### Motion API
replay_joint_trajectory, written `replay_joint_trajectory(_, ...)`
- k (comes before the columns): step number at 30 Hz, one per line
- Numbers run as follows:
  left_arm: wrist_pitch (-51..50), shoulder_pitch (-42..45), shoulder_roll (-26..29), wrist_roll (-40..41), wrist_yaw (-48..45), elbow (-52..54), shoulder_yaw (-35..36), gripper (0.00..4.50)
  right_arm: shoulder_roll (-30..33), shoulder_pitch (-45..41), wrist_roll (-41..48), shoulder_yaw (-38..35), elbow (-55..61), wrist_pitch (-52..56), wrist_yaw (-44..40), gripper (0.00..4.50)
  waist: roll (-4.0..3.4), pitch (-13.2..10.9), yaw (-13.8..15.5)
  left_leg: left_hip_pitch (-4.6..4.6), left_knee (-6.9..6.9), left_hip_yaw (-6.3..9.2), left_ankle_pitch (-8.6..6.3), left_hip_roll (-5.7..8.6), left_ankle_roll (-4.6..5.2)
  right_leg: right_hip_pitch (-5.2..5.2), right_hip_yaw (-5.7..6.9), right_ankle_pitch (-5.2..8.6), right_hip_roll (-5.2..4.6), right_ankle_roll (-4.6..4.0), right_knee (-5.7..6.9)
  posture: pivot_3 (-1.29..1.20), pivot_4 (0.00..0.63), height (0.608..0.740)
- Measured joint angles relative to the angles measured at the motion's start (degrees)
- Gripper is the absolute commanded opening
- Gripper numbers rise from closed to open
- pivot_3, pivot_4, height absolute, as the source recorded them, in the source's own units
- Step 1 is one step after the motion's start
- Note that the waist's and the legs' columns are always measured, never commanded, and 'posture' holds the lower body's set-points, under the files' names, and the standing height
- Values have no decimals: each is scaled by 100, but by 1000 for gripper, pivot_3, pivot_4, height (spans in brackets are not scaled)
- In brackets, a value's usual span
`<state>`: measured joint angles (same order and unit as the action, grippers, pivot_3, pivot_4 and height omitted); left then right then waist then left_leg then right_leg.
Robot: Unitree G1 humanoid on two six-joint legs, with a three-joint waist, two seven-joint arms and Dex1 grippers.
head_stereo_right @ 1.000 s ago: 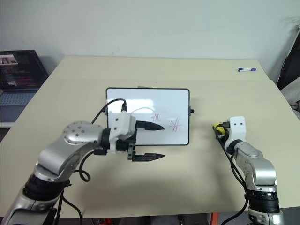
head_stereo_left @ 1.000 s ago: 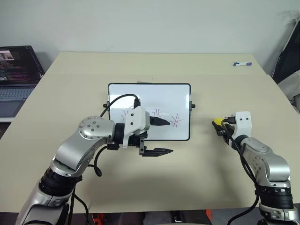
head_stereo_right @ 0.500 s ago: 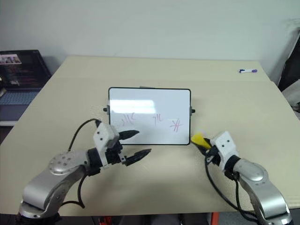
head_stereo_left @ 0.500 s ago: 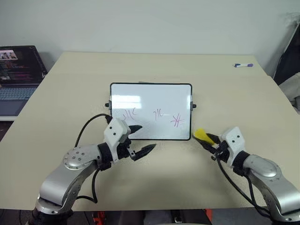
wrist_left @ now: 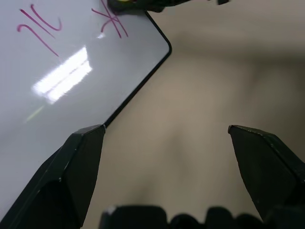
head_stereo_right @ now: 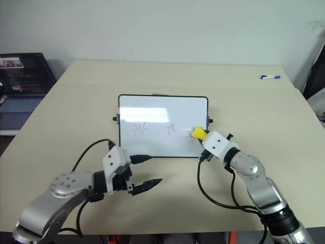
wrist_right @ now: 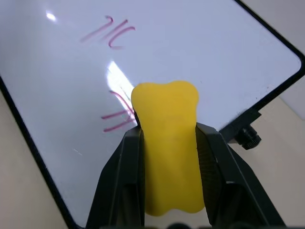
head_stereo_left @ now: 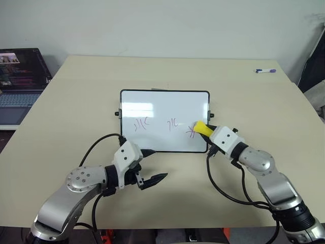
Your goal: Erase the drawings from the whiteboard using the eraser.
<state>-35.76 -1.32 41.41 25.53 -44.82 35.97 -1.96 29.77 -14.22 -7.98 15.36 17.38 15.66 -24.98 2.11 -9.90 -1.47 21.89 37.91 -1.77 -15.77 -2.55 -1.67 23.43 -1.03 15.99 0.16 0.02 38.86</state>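
My right pincer [head_stereo_left: 207, 133] clamps the eraser [head_stereo_left: 201, 128] over the hash drawing [wrist_right: 119, 116] on the whiteboard [head_stereo_left: 157, 109]; left pincer [head_stereo_left: 152, 165] gapes empty over the worktop [head_stereo_left: 244, 96]. Unbraced, the board may skid when I wipe.

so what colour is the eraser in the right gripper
Yellow; the eraser shows best in the right wrist view, clamped in the right gripper.

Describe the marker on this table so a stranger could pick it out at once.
Start at the beige table and go to its far right corner, well beyond the whiteboard. The marker lies there alone, flat on the tabletop. It is a short white pen with a purple cap, unlike the yellow eraser that the right gripper holds at the whiteboard.
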Motion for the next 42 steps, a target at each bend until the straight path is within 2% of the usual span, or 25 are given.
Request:
replay_joint_trajectory(4, 11, 34, -1, -4, -86, 0, -53, 4500, -93, -149, -280, 184, -201, -139, -38, 1120, 0, 1, -18, -11, 2, 0, 0, -1, 0, -5, 1, 1, 1, 2, 8, 0, 150, 740)
replay_joint_trajectory(9, 34, 121, -1, -21, -101, -1, -131, 4500, 21, -103, -434, 559, -189, -147, -546, 1120, 2, 2, -19, -22, 3, 2, 1, -3, 0, -14, 2, 7, 2, 11, 10, 0, 150, 740)
replay_joint_trajectory(16, 100, 181, 1, -24, -168, -10, -216, 4500, -354, -843, -872, 468, -759, -185, 18, 1119, 3, 2, -27, -29, 10, -2, 17, -3, 14, -18, -2, -9, 4, 17, 14, 0, 150, 740)
replay_joint_trajectory(19, 100, 176, 2, -21, -197, -10, -223, 4500, -296, -952, -882, 390, -815, -202, -53, 1118, 7, 5, 1, -28, 10, 0, 18, -2, 14, -19, 0, -9, 3, 17, 12, 0, 150, 740)
replay_joint_trajectory(26, 95, 167, -2, -10, -187, -8, -230, 4500, 123, -606, -876, 677, -458, -173, -1030, 1111, 10, 8, -6, -28, 7, 0, 17, -4, 15, -20, 1, -7, 1, 15, 11, 0, 150, 740)
replay_joint_trajectory(34, 86, 149, -6, 2, -185, -1, -236, 4500, 105, -563, -1063, 456, -514, -166, -523, 1109, 11, 9, -2, -30, 16, -2, 21, 0, 19, -24, -2, -14, -1, 22, 13, 0, 150, 740)
replay_joint_trajectory(42, 64, 153, -7, 19, -189, 10, -278, 4500, 505, -91, -994, 529, 43, 128, -1351, 1105, 17, 12, 27, -29, 11, 0, 21, 1, 21, -25, 2, -12, -5, 21, 9, 0, 150, 740)
